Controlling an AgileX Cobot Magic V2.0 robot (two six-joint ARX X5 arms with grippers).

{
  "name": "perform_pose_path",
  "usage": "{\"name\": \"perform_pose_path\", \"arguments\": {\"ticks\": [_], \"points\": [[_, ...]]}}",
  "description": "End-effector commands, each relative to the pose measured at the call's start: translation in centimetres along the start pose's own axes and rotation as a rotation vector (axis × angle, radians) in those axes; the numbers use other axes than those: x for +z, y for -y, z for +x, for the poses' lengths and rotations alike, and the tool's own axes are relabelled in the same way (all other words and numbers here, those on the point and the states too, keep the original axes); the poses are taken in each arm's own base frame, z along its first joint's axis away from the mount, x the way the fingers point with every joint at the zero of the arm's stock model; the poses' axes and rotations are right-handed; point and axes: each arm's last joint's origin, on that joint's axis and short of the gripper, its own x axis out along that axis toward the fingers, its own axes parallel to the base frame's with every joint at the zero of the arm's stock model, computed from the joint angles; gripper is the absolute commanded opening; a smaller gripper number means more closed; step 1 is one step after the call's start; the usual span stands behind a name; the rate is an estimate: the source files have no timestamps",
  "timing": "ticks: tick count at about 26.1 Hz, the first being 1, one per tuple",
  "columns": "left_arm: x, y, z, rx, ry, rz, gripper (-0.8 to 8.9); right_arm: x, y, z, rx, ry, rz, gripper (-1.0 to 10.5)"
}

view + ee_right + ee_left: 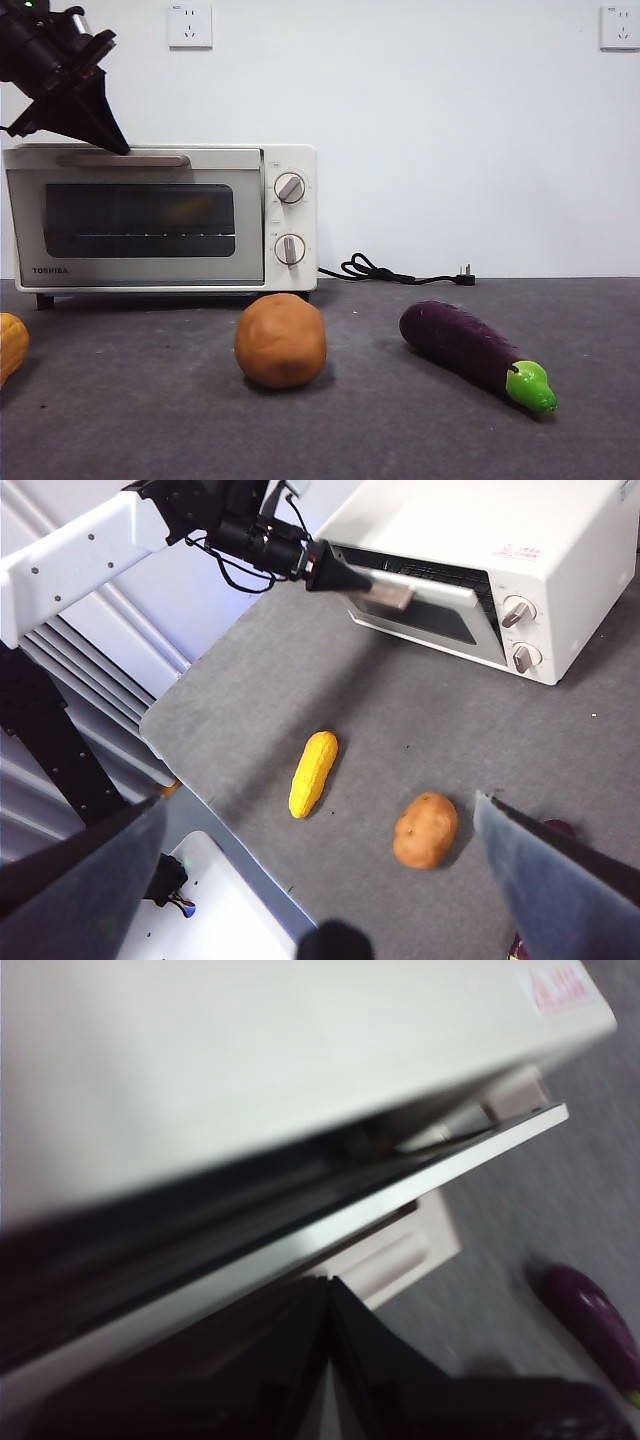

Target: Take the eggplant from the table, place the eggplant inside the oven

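Note:
The dark purple eggplant (470, 350) with its green stem cap lies on the grey table (400, 430) at the front right, free of both grippers; the left wrist view catches it too (595, 1325), and a purple sliver (558, 828) peeks past a jaw in the right wrist view. The cream-white oven (290, 160) stands at the back left, its door (425, 615) slightly ajar at the top. My left gripper (120, 148) is shut, its tip (328, 1285) against the beige handle (125, 160). My right gripper (320, 802) hangs open, high above the table.
A round orange-brown potato (281, 340) sits in the middle front, left of the eggplant. A yellow corn cob (313, 773) lies near the table's left edge. A black power cord (400, 272) runs along the back, right of the oven.

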Motion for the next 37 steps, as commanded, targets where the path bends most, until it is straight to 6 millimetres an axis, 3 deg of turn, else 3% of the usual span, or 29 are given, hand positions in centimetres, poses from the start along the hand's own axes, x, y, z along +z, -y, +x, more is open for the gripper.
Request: {"name": "perform_pose_path", "arguments": {"ticks": [1, 12, 24, 30, 37], "points": [[-1.3, 0.0, 2.3, -0.006, -0.117, -0.026, -0.05, 0.1, -0.1, -0.1, 0.005, 0.009, -0.025, 5.7], [-2.4, 3.8, 4.1, -0.082, -0.288, -0.024, -0.05, 0.2, 0.1, 0.3, 0.004, 0.001, -0.035, 5.7], [-3.3, 7.3, 4.8, -0.159, -0.404, -0.002, -0.05, 0.3, 0.2, 0.3, 0.004, 0.006, -0.039, 5.7], [-2.6, 8.6, 2.8, -0.153, -0.311, 0.062, -0.05, 0.3, 0.2, 0.3, 0.004, 0.005, -0.037, 5.7], [-1.6, 10.4, -2.9, -0.112, -0.102, 0.14, -0.05, 0.2, 0.2, 0.3, 0.0, -0.001, -0.033, 5.7]]}}
